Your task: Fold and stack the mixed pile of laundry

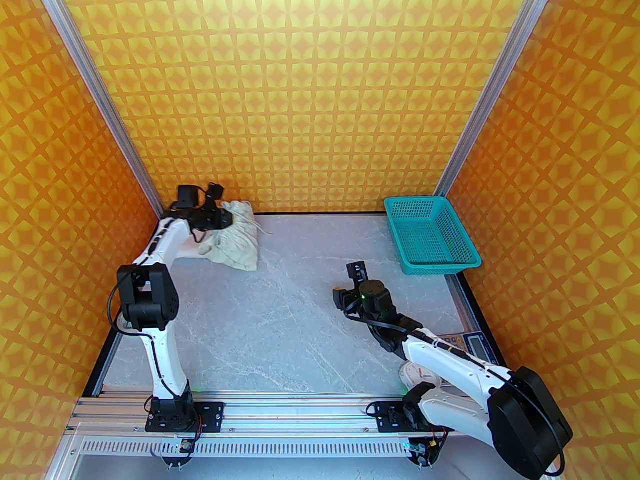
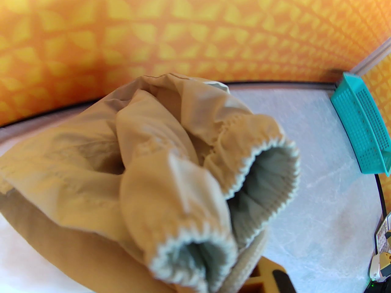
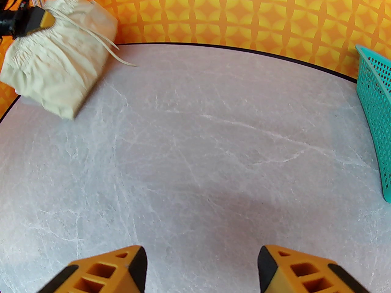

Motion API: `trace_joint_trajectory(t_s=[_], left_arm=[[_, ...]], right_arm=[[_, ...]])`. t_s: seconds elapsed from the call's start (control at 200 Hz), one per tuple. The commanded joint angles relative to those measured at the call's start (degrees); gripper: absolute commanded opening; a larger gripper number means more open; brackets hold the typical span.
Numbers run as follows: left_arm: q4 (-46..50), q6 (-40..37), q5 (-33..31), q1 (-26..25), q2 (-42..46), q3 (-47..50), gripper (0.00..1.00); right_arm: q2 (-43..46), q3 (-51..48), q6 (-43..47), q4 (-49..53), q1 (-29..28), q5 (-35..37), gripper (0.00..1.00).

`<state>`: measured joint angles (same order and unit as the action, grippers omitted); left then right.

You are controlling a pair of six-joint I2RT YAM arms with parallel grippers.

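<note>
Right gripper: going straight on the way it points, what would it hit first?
Probably the bare table ahead of the open right gripper; nothing stands between, though its tilt is unclear.

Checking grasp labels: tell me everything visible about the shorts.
The shorts are pale greenish-cream, thin woven-looking cloth, bundled into a loose crumpled fold at the table's far-left corner, by the wall. The gathered elastic waistband is ruffled and bunched; a thin drawstring trails onto the marbled top. The left hand is shut on the waistband end, holding it up, while the lower end seems to rest on the table.
</note>
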<state>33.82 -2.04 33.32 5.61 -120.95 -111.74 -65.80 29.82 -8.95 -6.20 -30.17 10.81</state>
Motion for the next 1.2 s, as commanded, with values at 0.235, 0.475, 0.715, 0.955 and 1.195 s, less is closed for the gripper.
trace_joint_trajectory(t_s=[0.235,0.475,0.715,0.955,1.195], left_arm=[[5.59,-1.01,13.52,14.32,-10.15,-13.65,0.00],[10.20,-2.28,6.99,16.96,-22.47,-24.12,0.00],[16.36,-3.34,-4.81,16.99,-29.18,-34.33,0.00],[12.21,-3.92,-11.48,16.96,-28.77,-35.54,0.00],[6.48,-2.22,-18.58,16.59,-26.43,-34.38,0.80]], right_arm=[[-4.87,6.01,2.20,2.23,0.62,0.81,0.64],[-9.80,9.81,2.05,4.37,0.63,-0.63,0.63],[-14.51,14.93,1.54,7.20,0.56,-2.40,0.62],[-15.70,15.86,-0.71,7.37,0.60,-1.28,0.62],[-7.61,9.68,0.45,7.32,0.61,16.68,0.65]])
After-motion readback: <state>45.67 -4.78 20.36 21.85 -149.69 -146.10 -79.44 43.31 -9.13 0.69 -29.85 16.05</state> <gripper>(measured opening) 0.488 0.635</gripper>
